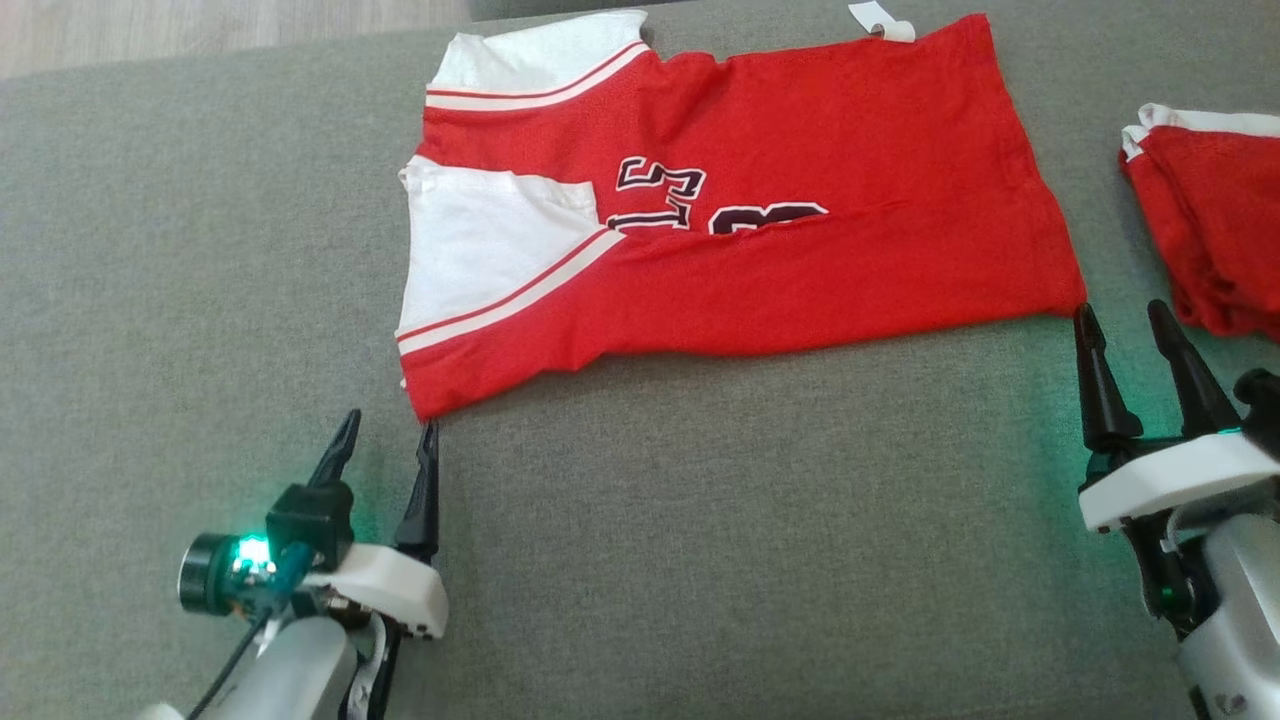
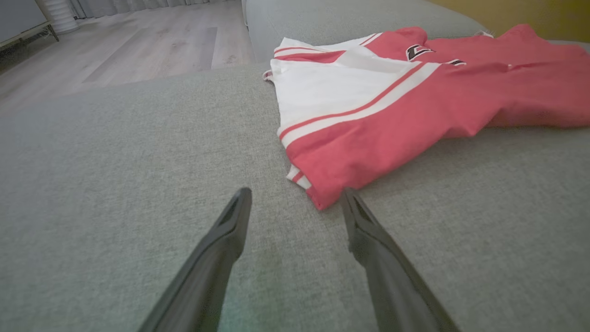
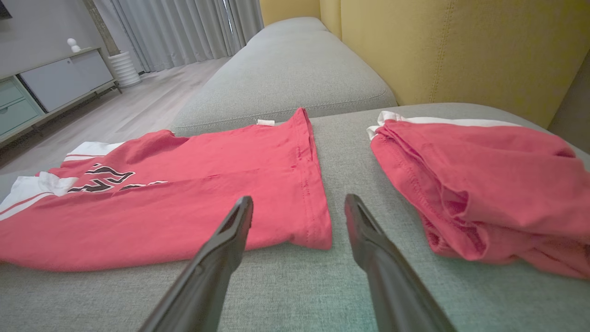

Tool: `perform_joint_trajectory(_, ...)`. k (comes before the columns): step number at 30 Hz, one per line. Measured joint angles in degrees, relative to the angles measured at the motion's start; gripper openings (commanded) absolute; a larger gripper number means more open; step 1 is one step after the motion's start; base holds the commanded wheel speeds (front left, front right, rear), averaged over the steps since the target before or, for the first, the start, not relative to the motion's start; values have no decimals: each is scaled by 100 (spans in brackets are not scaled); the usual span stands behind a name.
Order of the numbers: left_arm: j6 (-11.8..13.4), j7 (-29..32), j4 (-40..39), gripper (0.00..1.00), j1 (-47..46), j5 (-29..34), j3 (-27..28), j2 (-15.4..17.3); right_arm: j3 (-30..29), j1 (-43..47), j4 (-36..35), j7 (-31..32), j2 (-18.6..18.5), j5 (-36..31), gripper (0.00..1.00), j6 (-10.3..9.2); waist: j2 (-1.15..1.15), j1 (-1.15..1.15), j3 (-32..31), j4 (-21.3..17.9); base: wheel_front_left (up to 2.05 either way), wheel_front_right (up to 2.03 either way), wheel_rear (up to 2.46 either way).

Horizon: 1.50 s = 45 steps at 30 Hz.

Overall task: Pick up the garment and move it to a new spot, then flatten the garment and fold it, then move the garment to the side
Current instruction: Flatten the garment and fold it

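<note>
One garment [image 1: 800, 280] lies crosswise, hem pointing right.

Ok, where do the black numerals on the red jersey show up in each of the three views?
Head view: black numerals above centre, on the crease across the red jersey.
Left wrist view: near the top, right of centre, beyond the white panel.
Right wrist view: left of centre, at mid-height.
Shared landmark: the white shoulder panel next to the numerals, seen in all three views.

grey sofa [image 3: 295, 69], yellow backrest [image 3: 461, 46], pale wood floor [image 3: 138, 106], grey curtains [image 3: 184, 27].
</note>
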Motion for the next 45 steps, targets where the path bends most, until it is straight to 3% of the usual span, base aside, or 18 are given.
perform_joint_trajectory(11, -48, -1, 623, 100, -424, 21, -89, -144, -24, -2, -63, 0, 8, -51, 100, 0, 0, 1, 125, -57, 0, 0, 0)
perform_joint_trajectory(14, -211, -2, 746, 98, -490, 22, -160, -157, -20, -5, -64, 0, 8, -51, 100, 0, 0, 0, 156, -65, 0, 0, 0)
perform_joint_trajectory(16, -323, -2, 784, 0, -572, 21, -233, -163, -20, -7, -62, 0, 8, -51, 100, 0, 0, 1, 167, -55, 0, 0, 0)
perform_joint_trajectory(23, -524, -36, 839, 0, -643, 20, -293, -200, -52, -42, 147, 47, 10, -35, 100, 0, 0, 1, 165, 35, 0, 0, 0)
perform_joint_trajectory(38, -528, -86, 635, 0, -741, 71, -320, -57, -67, -1115, 1642, 1168, 133, 63, 100, 0, 0, 1, 189, 238, 0, 0, 0)
perform_joint_trajectory(39, -528, -86, 621, 0, -750, 71, -323, -56, -24, -1124, 1715, 1238, 144, 64, 59, 0, 0, 1, 187, 251, 0, 0, 0)
perform_joint_trajectory(40, -528, -86, 616, 0, -750, 70, -328, -54, 8, -1141, 1768, 1298, 156, 77, 25, 0, 0, 1, 180, 258, 0, 0, 0)
perform_joint_trajectory(41, -527, -86, 611, 0, -750, 70, -338, -53, 38, -1180, 1805, 1347, 155, 114, 0, 0, 0, 1, 170, 266, 0, 0, 0)
perform_joint_trajectory(45, -510, -92, 548, 0, -731, 69, -356, -31, 223, -1300, 1863, 1460, 152, 234, 0, 0, 0, 1, 91, 295, 0, 0, 0)
